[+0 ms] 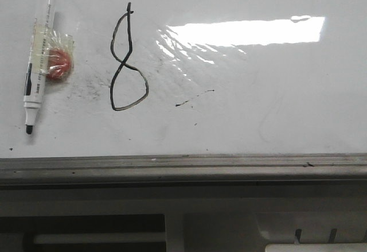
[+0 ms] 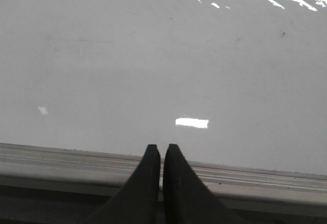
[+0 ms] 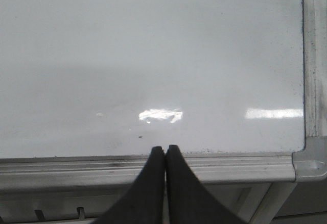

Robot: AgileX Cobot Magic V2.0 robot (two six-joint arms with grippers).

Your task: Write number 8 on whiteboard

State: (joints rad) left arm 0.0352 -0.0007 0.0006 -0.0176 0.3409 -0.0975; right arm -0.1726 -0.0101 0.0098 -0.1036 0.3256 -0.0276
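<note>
Only in the front view: the number 8 (image 1: pixel 127 62), drawn left of centre on the whiteboard (image 1: pixel 258 91), long axis running away from the near rail, tick at the far end, wider loop nearer. Beside it on the left, an uncapped marker (image 1: pixel 38 54) with a red blob (image 1: pixel 59 64) taped on — tip toward the rail.

Wrist views miss both. Left gripper (image 2: pixel 161 150) and right gripper (image 3: pixel 165 150) hanging over the near rail — fingers pressed together, holding nothing.

glossy whiteboard (image 1: pixel 258 91), matt metal rail (image 1: pixel 183 163)
</note>
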